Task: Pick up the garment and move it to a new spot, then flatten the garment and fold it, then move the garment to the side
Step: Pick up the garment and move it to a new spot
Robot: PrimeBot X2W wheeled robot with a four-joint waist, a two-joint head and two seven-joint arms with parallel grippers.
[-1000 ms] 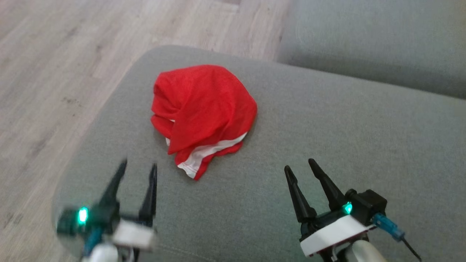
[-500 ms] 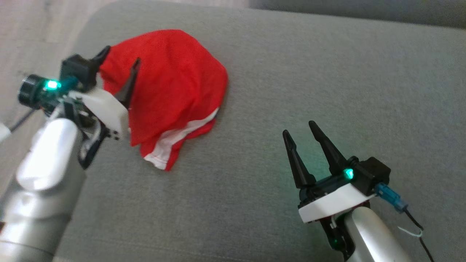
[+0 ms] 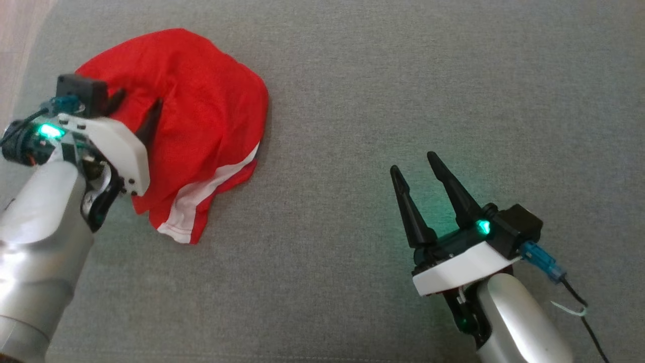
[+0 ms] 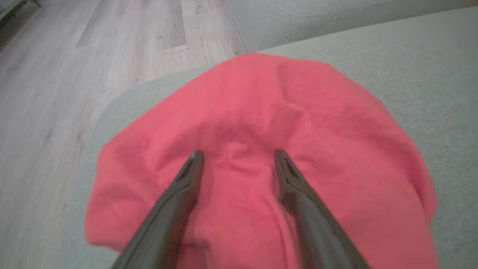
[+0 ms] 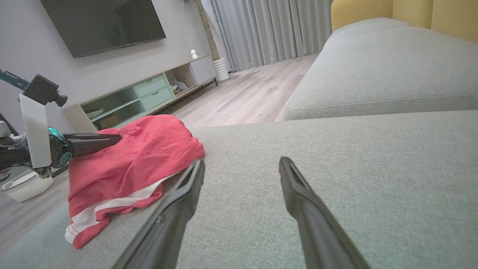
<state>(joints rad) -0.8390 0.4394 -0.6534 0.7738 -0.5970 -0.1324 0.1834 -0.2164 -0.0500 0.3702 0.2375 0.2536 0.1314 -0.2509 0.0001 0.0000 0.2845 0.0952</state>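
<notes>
Left pincer, spread wide, presses into the garment, whose white-striped end points toward the robot.

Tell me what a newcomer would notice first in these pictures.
The crumpled red garment with its white band stands out, lying near the left end of the grey sofa cushion. Next comes the left gripper, jaws spread, fingers set into the garment's left side. The right gripper hovers open over bare cushion to the right.

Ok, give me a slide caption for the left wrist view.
Open left gripper on a crumpled red garment atop a grey sofa.
</notes>
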